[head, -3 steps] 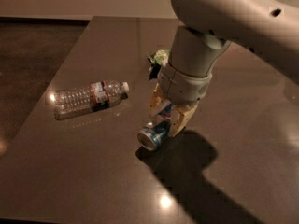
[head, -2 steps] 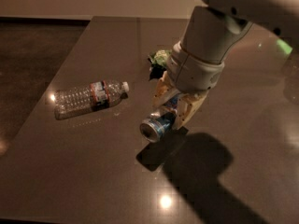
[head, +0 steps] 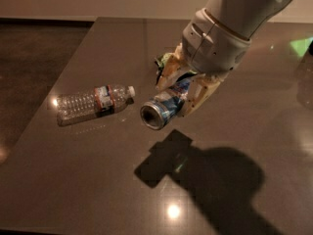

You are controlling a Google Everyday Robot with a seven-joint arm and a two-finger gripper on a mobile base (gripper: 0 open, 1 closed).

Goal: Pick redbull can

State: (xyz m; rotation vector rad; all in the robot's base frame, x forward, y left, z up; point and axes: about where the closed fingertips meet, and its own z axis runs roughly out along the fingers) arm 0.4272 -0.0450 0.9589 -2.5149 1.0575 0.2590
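To my left, the water bottle (head: 93, 103) lies on its side on the table (head: 73, 180); I leave it alone. Right of it, the redbull can (head: 157, 113) hangs sideways because I grip its body. Its shadow falls apart below, so I judge it lifted. My gripper (head: 174, 99) is clamped on the can, jaws narrowed to its width.

Gripper (head: 173, 99) over glossy table (head: 98, 175), plastic fingers (head: 196, 98) on shiny metal redbull can (head: 157, 113).
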